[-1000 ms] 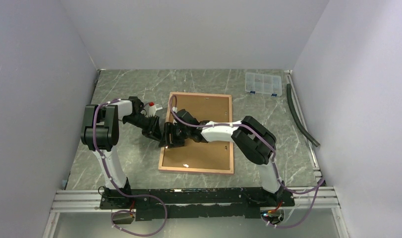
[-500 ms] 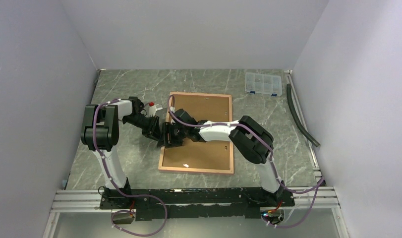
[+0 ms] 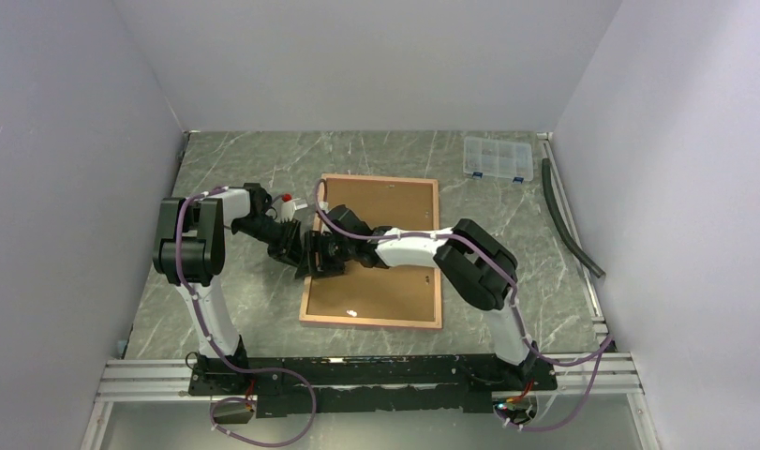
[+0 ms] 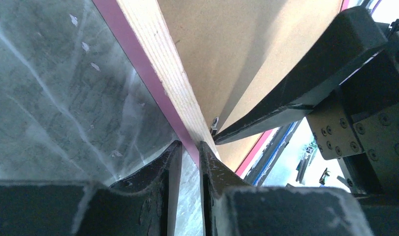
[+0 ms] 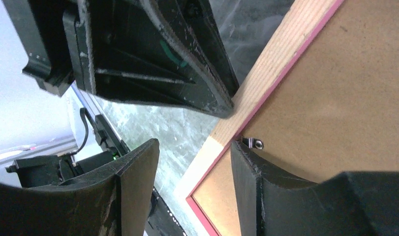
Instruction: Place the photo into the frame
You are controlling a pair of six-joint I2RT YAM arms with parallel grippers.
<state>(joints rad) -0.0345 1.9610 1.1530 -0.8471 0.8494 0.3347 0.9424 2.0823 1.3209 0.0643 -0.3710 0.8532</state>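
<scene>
frame (image 3: pixel 371 322): 1, reverse up | tools: 2 | left tool (image 4: pixel 190 152): narrow, tips touching frame edge | right tool (image 5: pixel 195 145): wide, straddling frame rail

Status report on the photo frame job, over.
Left gripper nearly closed at left rail of frame, grip unclear. Right gripper open, straddling same rail beside a metal tab. Frame face down, backing board in; photo not in view.
</scene>
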